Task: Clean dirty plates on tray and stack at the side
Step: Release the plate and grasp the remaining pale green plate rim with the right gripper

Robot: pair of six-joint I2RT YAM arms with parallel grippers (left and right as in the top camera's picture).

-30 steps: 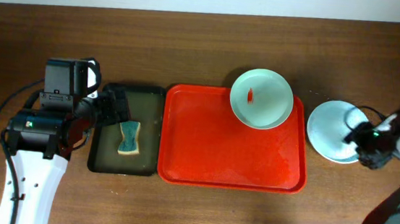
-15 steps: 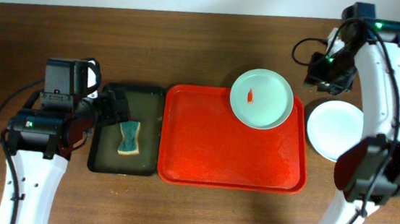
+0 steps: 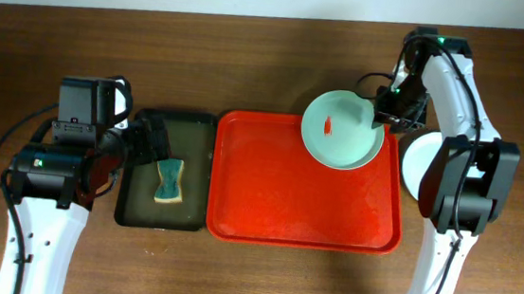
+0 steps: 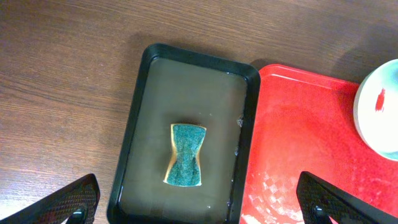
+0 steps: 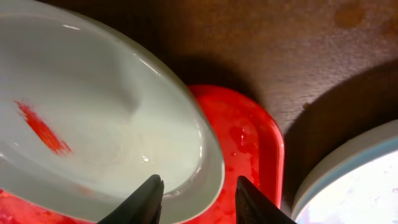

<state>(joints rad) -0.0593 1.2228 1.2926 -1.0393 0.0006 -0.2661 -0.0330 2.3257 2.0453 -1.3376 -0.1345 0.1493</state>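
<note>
A pale mint-blue plate with a red smear sits on the back right corner of the red tray. My right gripper is open at the plate's right rim. In the right wrist view its fingers straddle the rim of the plate, touching nothing that I can see. Another plate lies on the table right of the tray, mostly hidden by my right arm; it also shows in the right wrist view. My left gripper is open and empty over the dark tray.
A dark green-black tray stands left of the red tray, with a teal sponge lying in it. The sponge also shows in the left wrist view. My right arm stretches along the table's right side.
My right arm has swung from the plate at the right, round the back, to the mint plate's right rim. My left arm has not moved.
</note>
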